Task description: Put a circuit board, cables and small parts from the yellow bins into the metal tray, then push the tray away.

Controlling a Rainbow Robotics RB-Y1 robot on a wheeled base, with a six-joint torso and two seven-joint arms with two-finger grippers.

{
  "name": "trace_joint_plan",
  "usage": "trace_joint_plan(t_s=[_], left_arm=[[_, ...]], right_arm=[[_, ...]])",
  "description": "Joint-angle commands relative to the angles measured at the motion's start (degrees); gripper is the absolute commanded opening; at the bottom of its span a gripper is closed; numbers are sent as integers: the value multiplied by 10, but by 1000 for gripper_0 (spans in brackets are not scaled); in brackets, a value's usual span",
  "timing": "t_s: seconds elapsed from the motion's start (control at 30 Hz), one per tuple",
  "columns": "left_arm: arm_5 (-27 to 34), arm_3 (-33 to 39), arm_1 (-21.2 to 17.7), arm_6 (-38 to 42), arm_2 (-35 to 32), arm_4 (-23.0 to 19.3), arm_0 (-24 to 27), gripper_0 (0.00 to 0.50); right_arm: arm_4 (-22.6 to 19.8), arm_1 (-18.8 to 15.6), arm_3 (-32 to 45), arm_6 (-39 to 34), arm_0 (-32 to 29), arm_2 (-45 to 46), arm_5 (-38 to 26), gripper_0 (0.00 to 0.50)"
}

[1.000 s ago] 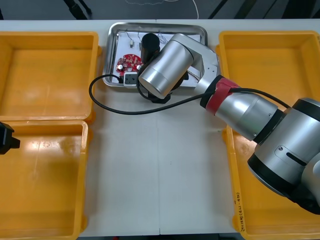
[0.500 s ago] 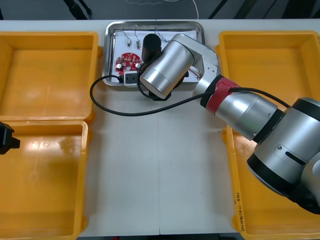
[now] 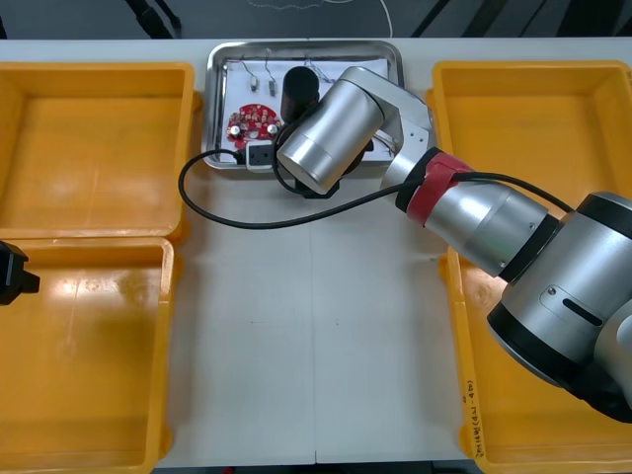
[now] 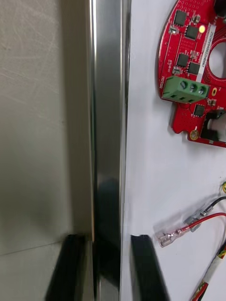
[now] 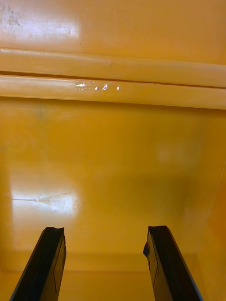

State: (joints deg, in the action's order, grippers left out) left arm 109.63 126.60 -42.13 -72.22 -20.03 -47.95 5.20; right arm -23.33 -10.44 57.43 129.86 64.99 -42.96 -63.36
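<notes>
Fingers [image 4: 70, 268] of the right gripper [image 4: 108, 240] are opening around the rim of the shiny metal tray [image 4: 107, 117], one each side. Just inside, on the white liner, there's the round red circuit board [image 4: 193, 70] and a red and yellow cable [image 4: 200, 221].

Front view: tray's at the far edge of the light desk [image 3: 316, 326], between the yellow plastic bins [image 3: 99, 148], with a black cable [image 3: 267, 226] trailing from the right arm.

Left wrist view: left gripper [image 5: 106, 230] has its fingers spread over a bin floor.

Shiny metal tray [image 4: 107, 117]; smooth, glossy plastic yellow bins [image 3: 94, 148].
</notes>
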Motion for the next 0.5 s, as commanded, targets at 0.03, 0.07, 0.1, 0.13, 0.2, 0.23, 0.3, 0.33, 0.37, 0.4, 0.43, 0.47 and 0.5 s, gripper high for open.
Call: trace_joint_plan(t_s=[0.03, 0.07, 0.1, 0.13, 0.2, 0.23, 0.3, 0.33, 0.37, 0.4, 0.43, 0.47, 0.5], left_arm=[[4, 17, -18, -49, -2, -4, -6, 500], [4, 17, -18, -49, -2, -4, -6, 500], [4, 17, -18, -49, -2, -4, -6, 500], [4, 17, -18, -49, -2, -4, -6, 500], [4, 17, -18, -49, -2, -4, -6, 500], [4, 17, -18, -49, -2, -4, -6, 500], [4, 17, -18, -49, -2, -4, -6, 500], [4, 17, -18, -49, -2, -4, -6, 500], [4, 17, -18, -49, -2, -4, -6, 500], [4, 17, -18, -49, -2, -4, -6, 500], [4, 17, -18, -49, -2, -4, -6, 500], [4, 17, -18, -49, -2, -4, -6, 500], [4, 17, -18, -49, -2, -4, -6, 500]], right_arm=[[6, 10, 3, 29, 23, 14, 0, 456], [6, 10, 3, 30, 23, 15, -3, 482], [6, 10, 3, 30, 23, 16, -4, 493], [6, 10, 5, 31, 23, 18, -9, 500], [7, 9, 14, 33, 23, 27, -23, 500], [7, 9, 17, 34, 24, 31, -28, 500], [8, 8, 32, 37, 25, 39, -43, 500], [8, 7, 36, 37, 25, 41, -45, 500], [9, 7, 44, 38, 25, 46, -54, 500], [8, 4, 53, 39, 25, 50, -62, 500], [8, 2, 58, 39, 25, 53, -64, 500], [8, 1, 67, 40, 25, 58, -72, 500], [7, -1, 75, 42, 25, 63, -81, 500]])
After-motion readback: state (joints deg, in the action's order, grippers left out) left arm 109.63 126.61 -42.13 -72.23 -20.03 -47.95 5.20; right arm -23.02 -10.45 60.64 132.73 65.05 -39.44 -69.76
